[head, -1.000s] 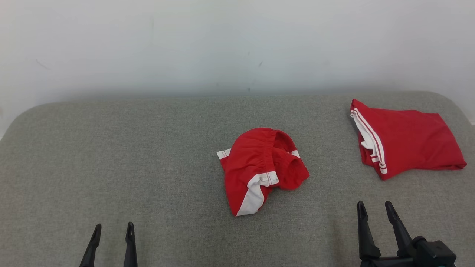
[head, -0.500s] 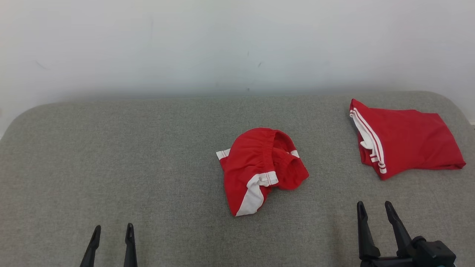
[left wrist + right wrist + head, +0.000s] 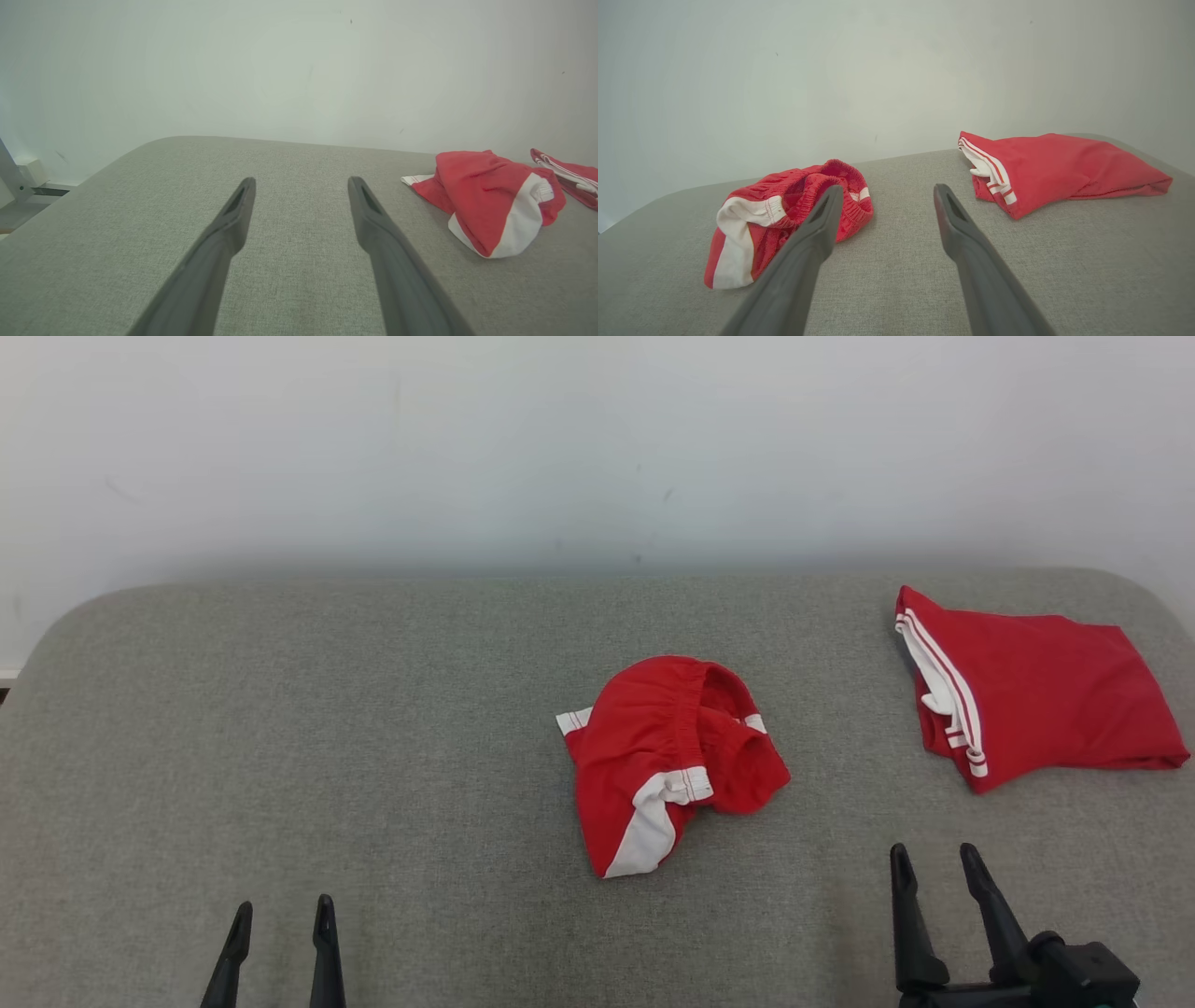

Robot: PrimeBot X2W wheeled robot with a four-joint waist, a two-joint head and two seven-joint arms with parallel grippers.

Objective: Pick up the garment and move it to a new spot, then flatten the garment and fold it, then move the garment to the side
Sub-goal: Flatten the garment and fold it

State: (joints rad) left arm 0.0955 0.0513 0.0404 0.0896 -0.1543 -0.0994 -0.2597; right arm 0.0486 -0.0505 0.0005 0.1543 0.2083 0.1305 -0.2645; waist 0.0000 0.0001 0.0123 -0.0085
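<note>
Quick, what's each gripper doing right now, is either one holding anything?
Left gripper: open, holding nothing.
Right gripper: open, holding nothing.

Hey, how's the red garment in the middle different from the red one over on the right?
The middle garment is bunched in a heap with its elastic waistband gaping; the right-hand garment lies folded flat. The middle garment has a broad white panel; the right-hand garment has thin white stripes along one edge. Both are red with white trim and rest on the grey cushion.
</note>
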